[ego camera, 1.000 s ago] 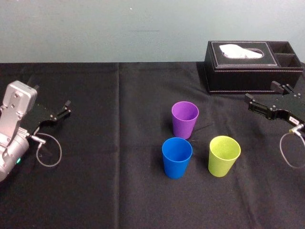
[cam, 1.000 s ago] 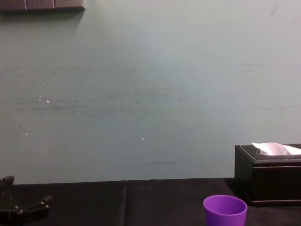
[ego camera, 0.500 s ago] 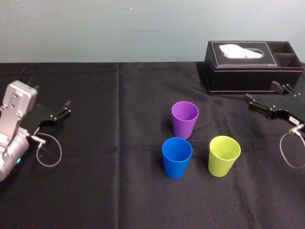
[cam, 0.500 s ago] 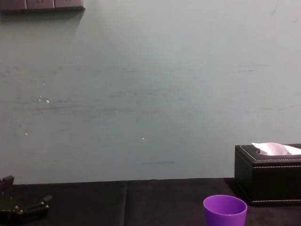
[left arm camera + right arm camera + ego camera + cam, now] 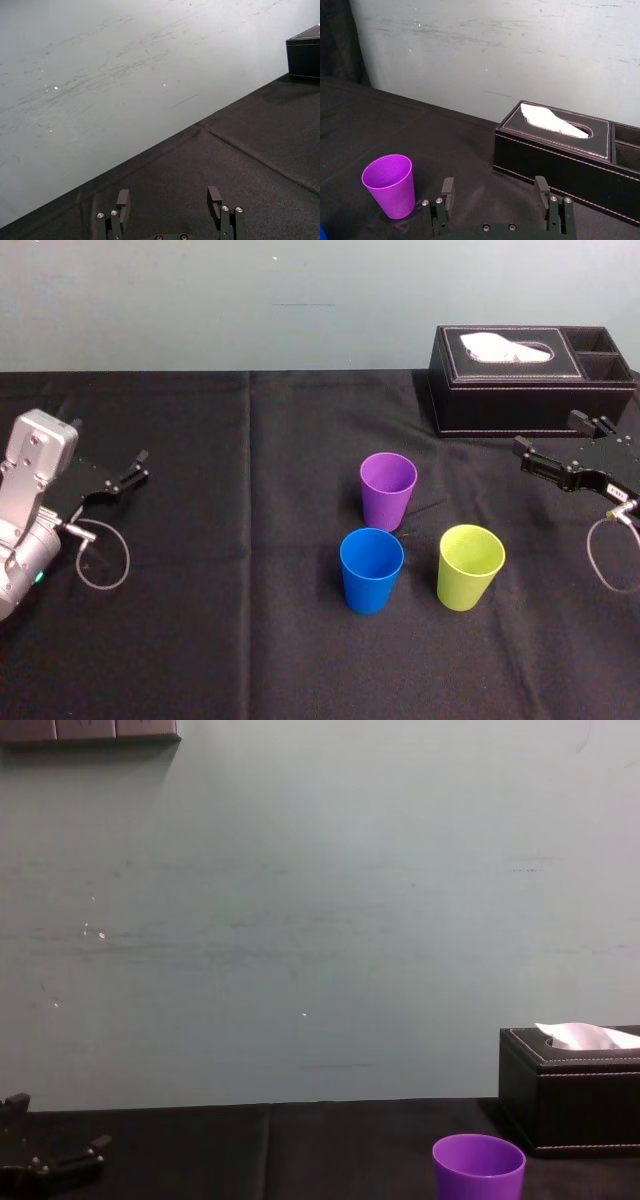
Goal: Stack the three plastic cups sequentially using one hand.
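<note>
Purple cup (image 5: 388,490), blue cup (image 5: 371,570) and yellow-green cup (image 5: 470,567) stand apart mid-table. Right gripper (image 5: 494,192) spread, empty, near tissue box (image 5: 500,390); left gripper (image 5: 168,200) parked, spread. Cups look light, slick, flexible, so I'd pinch one wall at the rim, gently.

Silver left arm (image 5: 28,490); black right hand (image 5: 546,433), white label (image 5: 609,483).

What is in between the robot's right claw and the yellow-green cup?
Just bare black tablecloth. The head view shows the open right gripper by the tissue box and the yellow-green cup standing apart, nothing between them.
</note>
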